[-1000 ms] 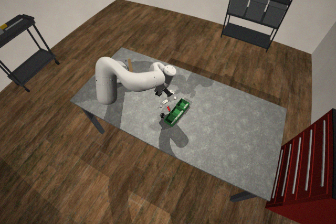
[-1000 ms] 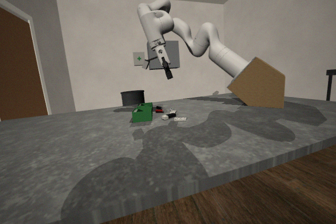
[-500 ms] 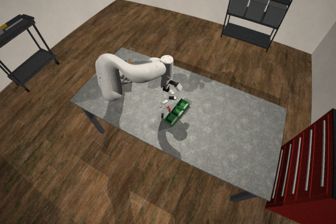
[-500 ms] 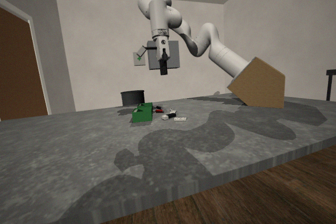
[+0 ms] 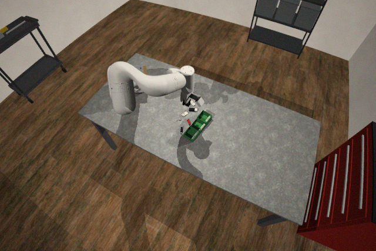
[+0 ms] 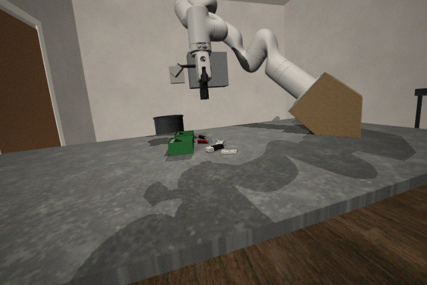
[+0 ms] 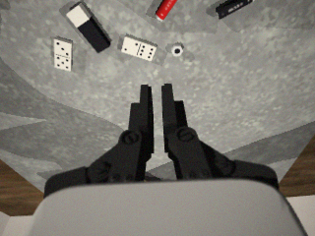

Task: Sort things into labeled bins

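Note:
My gripper (image 7: 157,99) (image 6: 204,95) (image 5: 184,100) is shut with nothing between the fingers. It hangs high above the table, pointing down. Below it lie two white dominoes (image 7: 62,54) (image 7: 139,48), a black-and-white block (image 7: 89,27) (image 5: 192,109) (image 6: 214,147), a small ring-shaped part (image 7: 177,49) (image 5: 180,119), a red cylinder (image 7: 166,8) (image 5: 188,121) (image 6: 202,141) and a black stick (image 7: 233,7) (image 5: 181,130). One domino (image 5: 184,113) (image 6: 229,151) lies nearest the gripper. A row of green bins (image 5: 198,125) (image 6: 181,143) stands just beyond these things. I cannot read the labels.
The arm's wooden base block (image 6: 327,105) stands at the table's far side. A dark bucket (image 6: 168,123) sits behind the table. A black shelf (image 5: 288,8), a black cart (image 5: 24,56) and a red drawer cabinet (image 5: 343,181) stand around the table (image 5: 258,151).

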Tool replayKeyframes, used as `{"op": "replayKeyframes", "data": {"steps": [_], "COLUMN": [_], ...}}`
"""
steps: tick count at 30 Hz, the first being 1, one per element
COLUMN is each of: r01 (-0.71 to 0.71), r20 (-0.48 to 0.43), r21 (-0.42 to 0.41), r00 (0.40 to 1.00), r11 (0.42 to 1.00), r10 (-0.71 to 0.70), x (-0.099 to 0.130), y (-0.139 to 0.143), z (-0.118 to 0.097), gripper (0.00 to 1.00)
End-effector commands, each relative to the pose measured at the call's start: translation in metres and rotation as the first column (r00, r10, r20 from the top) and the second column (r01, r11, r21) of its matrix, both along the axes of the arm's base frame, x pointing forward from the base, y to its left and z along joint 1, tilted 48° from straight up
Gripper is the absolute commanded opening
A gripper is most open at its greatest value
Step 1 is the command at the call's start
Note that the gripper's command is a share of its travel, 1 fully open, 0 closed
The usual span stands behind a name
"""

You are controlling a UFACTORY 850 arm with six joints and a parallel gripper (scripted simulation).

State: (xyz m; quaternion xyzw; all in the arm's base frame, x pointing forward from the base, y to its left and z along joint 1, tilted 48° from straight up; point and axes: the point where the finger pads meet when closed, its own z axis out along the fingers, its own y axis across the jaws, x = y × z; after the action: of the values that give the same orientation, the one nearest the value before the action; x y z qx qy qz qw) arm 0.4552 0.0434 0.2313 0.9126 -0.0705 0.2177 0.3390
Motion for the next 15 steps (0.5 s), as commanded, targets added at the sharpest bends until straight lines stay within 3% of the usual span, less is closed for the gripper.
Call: {"op": "replayKeyframes", "data": {"steps": [1, 10, 15], "r01": [0.005, 0.005, 0.005], "r20": [0.008, 0.008, 0.008], "r21": [0.004, 0.004, 0.004], "r00": [1.000, 1.000, 1.000], "r11": [1.000, 1.000, 1.000], "r10": [-0.005, -0.005, -0.005], "x": [0.018, 0.056, 0.069], "y": [-0.027, -0.090, -0.111], "z": [0.006, 0.018, 0.023], "gripper": [0.07, 0.07, 0.07]}}
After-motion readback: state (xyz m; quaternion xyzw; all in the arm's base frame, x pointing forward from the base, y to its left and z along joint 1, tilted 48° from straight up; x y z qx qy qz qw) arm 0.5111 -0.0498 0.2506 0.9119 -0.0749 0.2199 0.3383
